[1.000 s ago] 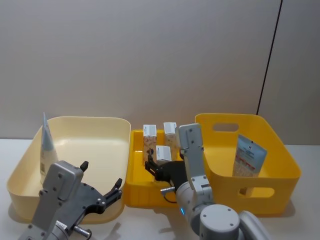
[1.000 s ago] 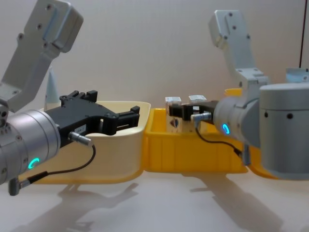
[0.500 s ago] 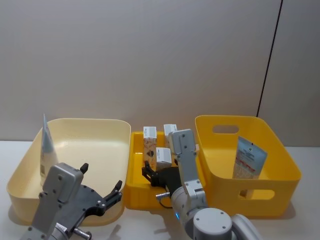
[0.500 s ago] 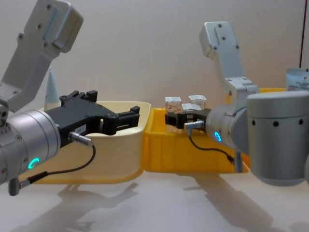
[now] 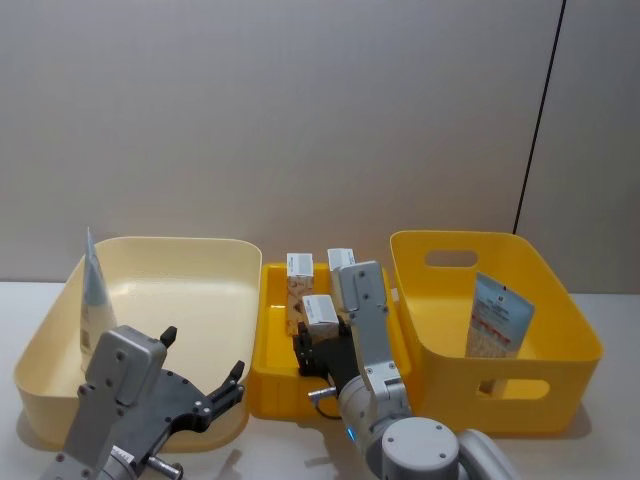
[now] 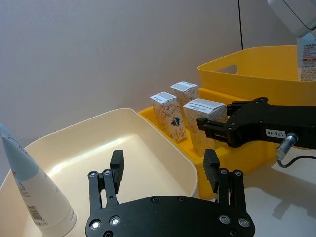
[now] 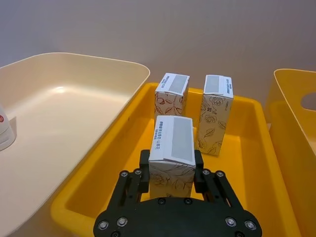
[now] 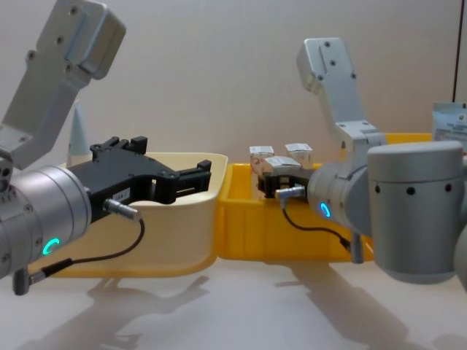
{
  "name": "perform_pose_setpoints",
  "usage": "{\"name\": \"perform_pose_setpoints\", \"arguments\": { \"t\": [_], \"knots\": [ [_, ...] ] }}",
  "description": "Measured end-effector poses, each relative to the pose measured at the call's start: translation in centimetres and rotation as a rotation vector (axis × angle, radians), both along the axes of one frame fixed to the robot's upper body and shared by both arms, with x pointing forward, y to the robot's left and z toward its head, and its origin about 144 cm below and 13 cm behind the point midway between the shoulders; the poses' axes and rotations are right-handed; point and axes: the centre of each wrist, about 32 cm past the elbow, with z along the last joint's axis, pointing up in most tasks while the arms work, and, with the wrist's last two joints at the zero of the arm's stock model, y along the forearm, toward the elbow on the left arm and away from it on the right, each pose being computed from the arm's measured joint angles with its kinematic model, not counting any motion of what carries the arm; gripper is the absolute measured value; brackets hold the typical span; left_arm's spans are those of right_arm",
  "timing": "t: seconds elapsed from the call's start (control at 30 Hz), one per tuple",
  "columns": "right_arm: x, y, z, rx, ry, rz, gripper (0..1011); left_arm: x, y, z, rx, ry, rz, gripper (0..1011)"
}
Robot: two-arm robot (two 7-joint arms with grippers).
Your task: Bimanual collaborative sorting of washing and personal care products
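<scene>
Carton (image 7: 171,155) sits clamped between the right end effector's (image 7: 171,170) fingers, two more cartons (image 7: 193,107) at 12 o'clock beyond; left end effector (image 6: 163,170) hovers released over the cream bin (image 6: 163,148).

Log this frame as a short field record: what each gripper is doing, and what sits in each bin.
right gripper: shut on the carton, over the yellow tray
left gripper: open, holding nothing, at the cream bin's near rim
yellow tray: two more cartons upright, side by side behind the held one
cream bin: pale blue tube standing at its left wall
deep yellow bin: white tube leaning inside
</scene>
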Motion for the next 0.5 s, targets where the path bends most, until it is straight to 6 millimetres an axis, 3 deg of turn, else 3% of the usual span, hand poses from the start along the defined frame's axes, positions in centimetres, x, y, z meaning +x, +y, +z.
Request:
{"name": "perform_pose_setpoints", "arguments": {
  "t": [0.1, 0.5],
  "knots": [
    [0.01, 0.02, -0.01, 0.000, 0.000, 0.000, 448, 0.00, 0.00, 0.00, 0.000, 0.000, 0.000, 1003],
    [-0.14, -0.19, 0.34, 0.017, -0.045, 0.014, 444, 0.00, 0.00, 0.00, 0.000, 0.000, 0.000, 1003]
  ]
}}
